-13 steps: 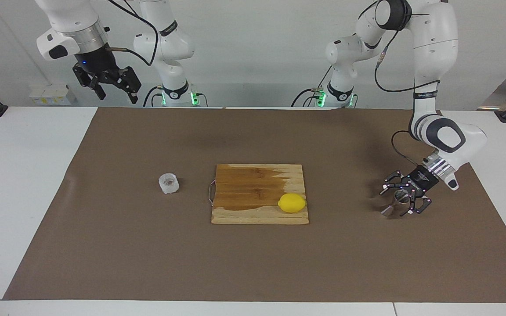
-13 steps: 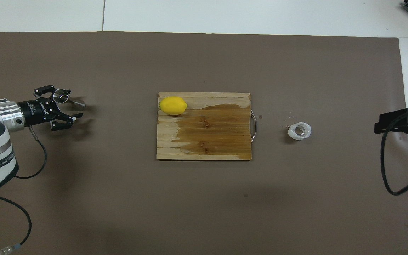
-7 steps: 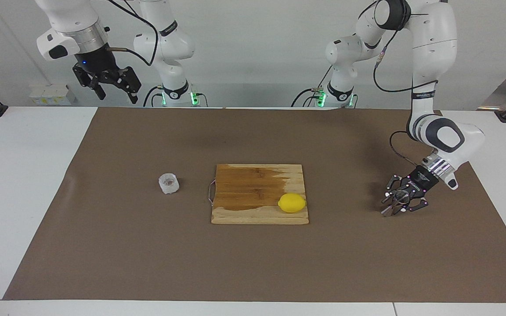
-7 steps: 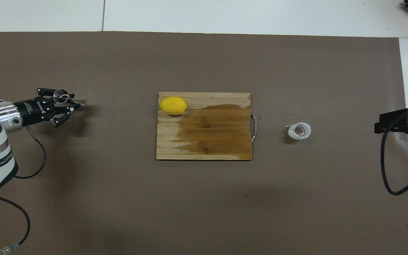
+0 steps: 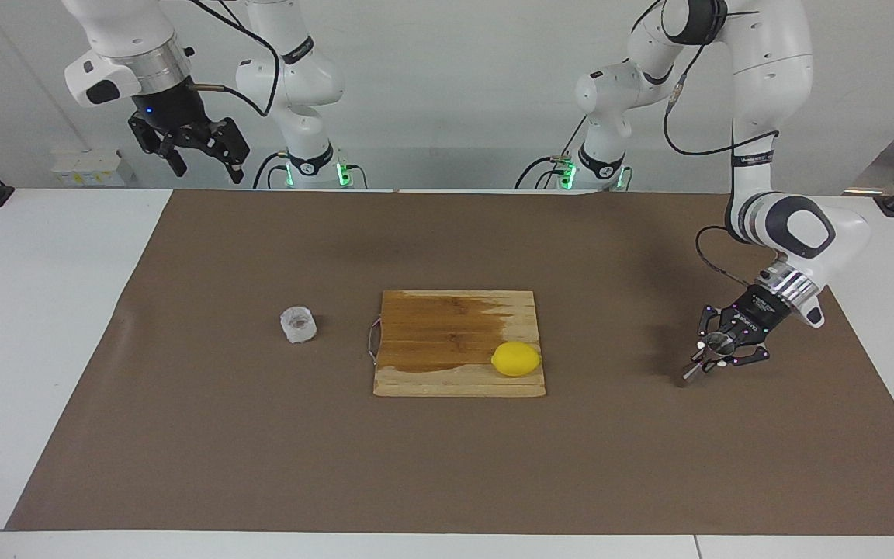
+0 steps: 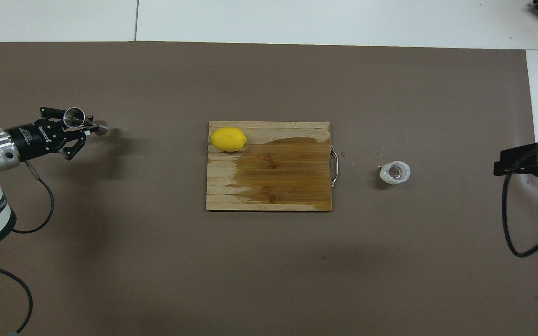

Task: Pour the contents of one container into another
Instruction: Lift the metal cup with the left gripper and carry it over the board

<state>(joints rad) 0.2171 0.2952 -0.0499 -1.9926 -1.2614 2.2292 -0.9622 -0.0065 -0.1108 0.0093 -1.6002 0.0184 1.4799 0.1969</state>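
Note:
The shiny steel jigger (image 5: 701, 359) (image 6: 74, 117) is at the left arm's end of the brown mat. My left gripper (image 5: 712, 359) (image 6: 85, 128) is shut on its narrow waist, and it leans with its lower cone toward the mat. The translucent whitish cup (image 5: 297, 324) (image 6: 394, 172) stands alone on the mat at the right arm's end, beside the board's handle. My right gripper (image 5: 200, 152) (image 6: 523, 162) waits open, high over that end of the mat, holding nothing.
A wooden cutting board (image 5: 447, 326) (image 6: 278, 186) with a dark wet patch lies mid-mat. A yellow lemon (image 5: 516, 359) (image 6: 228, 139) rests on the board's corner nearest the jigger. A few small specks lie on the mat beside the cup.
My left gripper's fingers went from wide open around the jigger to shut on it. The hand then shifted slightly, tipping the jigger. The right arm has not moved.

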